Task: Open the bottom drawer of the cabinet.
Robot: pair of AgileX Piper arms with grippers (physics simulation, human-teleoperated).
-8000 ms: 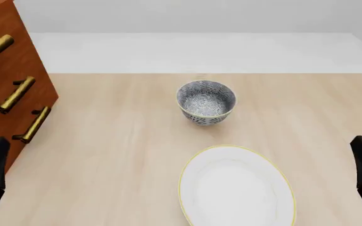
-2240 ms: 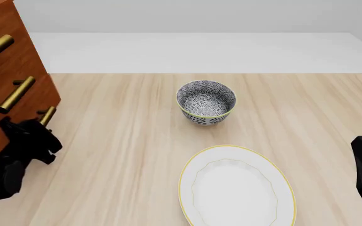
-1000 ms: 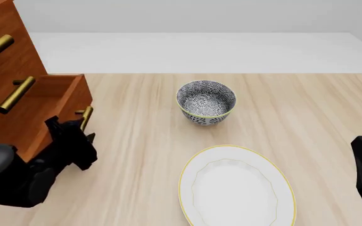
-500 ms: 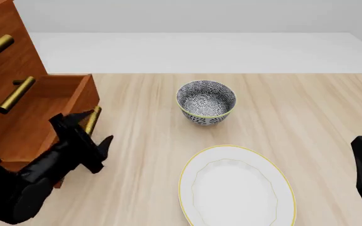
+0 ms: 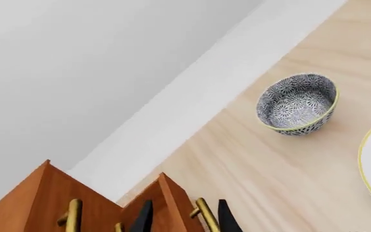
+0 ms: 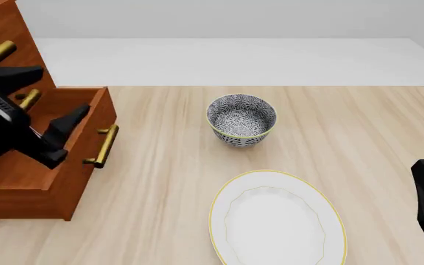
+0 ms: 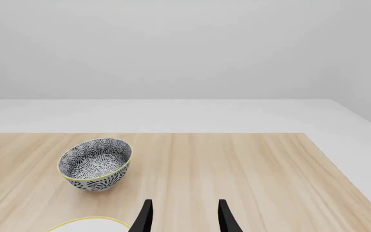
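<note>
At nine o'clock on my tabletop (image 6: 168, 182): cabinet (image 6: 6, 61), bottom drawer (image 6: 57, 165) pulled out. Left fingers (image 6: 46, 130) spread, empty, above it. Right fingers (image 7: 221, 215) parted, empty.

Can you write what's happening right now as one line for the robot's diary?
bottom drawer: pulled out | left gripper: open, raised clear of handle | right gripper: open, idle | bowl, plate: untouched

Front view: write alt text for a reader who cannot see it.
The bottom drawer of the cabinet stands pulled out at the table's left, with the left tool raised above it, open and holding nothing. A patterned bowl sits mid-table, a white plate nearer the camera.
</note>
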